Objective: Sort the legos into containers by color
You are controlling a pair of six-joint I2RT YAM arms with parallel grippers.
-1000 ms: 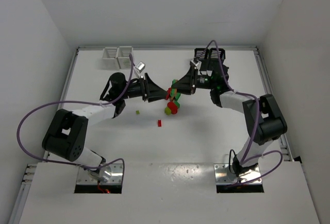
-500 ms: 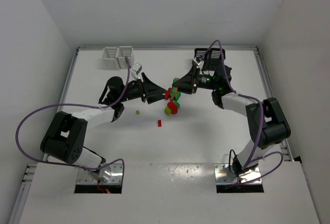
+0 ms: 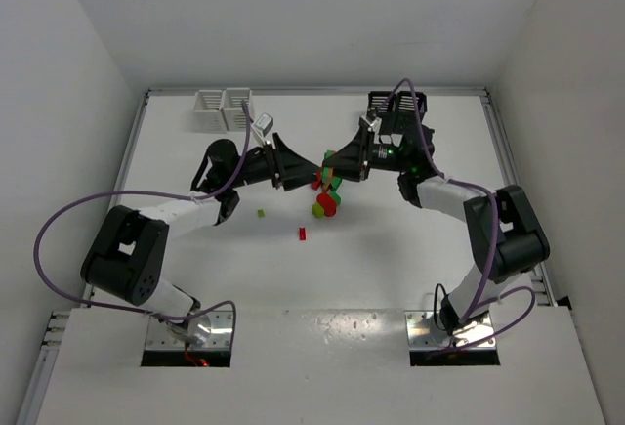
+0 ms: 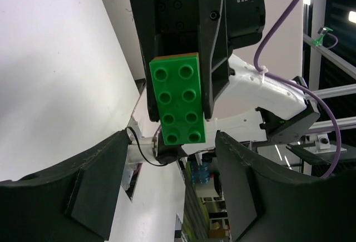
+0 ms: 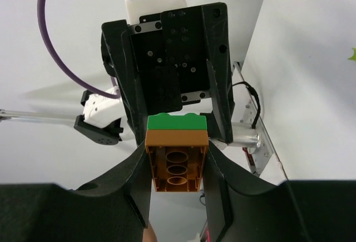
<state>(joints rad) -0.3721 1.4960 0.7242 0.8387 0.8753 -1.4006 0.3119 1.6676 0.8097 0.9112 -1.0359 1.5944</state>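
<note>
My right gripper [image 5: 177,158] [image 3: 335,164] is shut on a joined chunk held off the table: an orange brick [image 5: 177,161] with a green brick [image 4: 178,97] on its far face. My left gripper [image 4: 171,142] [image 3: 312,167] faces it head-on and is open, with its fingers [image 4: 89,192] on either side of the green brick's end and not touching it. A pile of red, green and yellow-green legos [image 3: 327,200] lies on the table just below both grippers. Two white bins [image 3: 223,106] stand at the back left and two black bins [image 3: 398,107] at the back right.
A tiny yellow-green lego [image 3: 261,213] lies apart to the left of the pile, and a small red lego [image 3: 303,233] in front of it. Both arms reach inward over the table's middle. White walls close off the left, back and right.
My left gripper has hardly moved. The right gripper has hardly moved.
</note>
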